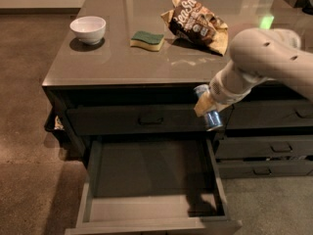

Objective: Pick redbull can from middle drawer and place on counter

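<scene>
One risk: claw (206, 106) pinching the tilted redbull can (213, 120) just below the bench (122, 58) edge could clip that edge rising and drop it into the middle drawer (151, 170).

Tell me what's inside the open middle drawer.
The middle drawer shows only its bare floor, partly shadowed; the rear, beneath the upper drawer, is hidden. The redbull can is out, clamped in the gripper above the drawer's right edge.
</scene>
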`<state>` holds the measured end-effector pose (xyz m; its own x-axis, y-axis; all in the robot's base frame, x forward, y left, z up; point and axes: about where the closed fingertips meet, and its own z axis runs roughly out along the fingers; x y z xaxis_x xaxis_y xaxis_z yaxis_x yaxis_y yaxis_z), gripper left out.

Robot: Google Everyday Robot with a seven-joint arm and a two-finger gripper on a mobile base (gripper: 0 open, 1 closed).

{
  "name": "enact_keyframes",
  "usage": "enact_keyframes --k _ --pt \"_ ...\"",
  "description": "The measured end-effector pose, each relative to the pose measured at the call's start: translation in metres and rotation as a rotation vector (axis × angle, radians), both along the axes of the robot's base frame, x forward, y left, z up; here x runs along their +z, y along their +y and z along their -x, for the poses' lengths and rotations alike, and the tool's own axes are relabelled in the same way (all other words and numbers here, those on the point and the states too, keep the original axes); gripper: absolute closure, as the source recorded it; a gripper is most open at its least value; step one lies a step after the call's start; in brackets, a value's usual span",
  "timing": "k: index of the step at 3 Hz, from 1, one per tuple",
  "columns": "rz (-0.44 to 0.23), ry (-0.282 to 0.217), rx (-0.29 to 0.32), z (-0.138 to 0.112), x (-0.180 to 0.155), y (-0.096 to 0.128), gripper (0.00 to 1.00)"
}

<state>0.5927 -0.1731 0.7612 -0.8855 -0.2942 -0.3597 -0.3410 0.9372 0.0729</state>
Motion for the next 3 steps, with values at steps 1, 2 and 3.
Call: enact_keyframes --k 1,2,3 --pt "0.004 -0.011 -0.007 0.000 0.006 -0.003 1.00" --pt "0.007 -0.027 -0.016 0.001 0.015 -0.006 1.00" --pt "0.017 -0.037 -0.018 0.004 0.022 -0.010 1.00"
